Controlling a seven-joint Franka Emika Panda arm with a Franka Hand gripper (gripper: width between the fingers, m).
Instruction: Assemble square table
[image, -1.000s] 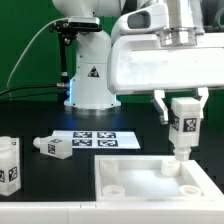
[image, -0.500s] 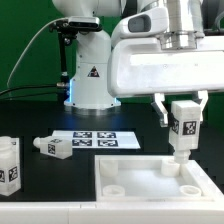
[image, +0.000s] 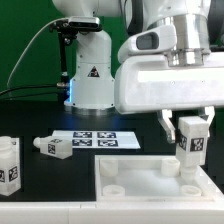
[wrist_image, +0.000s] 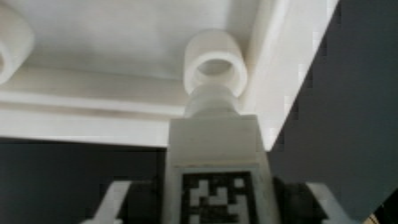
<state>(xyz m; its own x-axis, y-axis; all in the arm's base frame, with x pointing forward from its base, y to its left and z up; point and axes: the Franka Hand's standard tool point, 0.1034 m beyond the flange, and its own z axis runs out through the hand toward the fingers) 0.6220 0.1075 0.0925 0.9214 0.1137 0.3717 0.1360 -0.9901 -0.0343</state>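
Note:
The square table's white slab (image: 128, 166) lies at the front on the exterior view's right, rim up, with round corner sockets (image: 113, 187). My gripper (image: 191, 138) is shut on a white tagged leg (image: 193, 142) and holds it upright over the slab's near right corner, its lower end at the rim there. In the wrist view the leg (wrist_image: 217, 165) sits between my fingers (wrist_image: 118, 200), its peg pointing at a round socket (wrist_image: 217, 68) in the slab (wrist_image: 107, 60). Whether the peg touches the socket I cannot tell.
Two more tagged legs sit on the black table at the exterior view's left: one upright (image: 9, 163), one lying (image: 52, 147). The marker board (image: 105, 140) lies behind the slab. The white robot base (image: 88, 75) stands at the back with cables.
The arm has moved toward the exterior view's right and down, carrying the leg lower over the slab's near right corner. The other parts have not moved.

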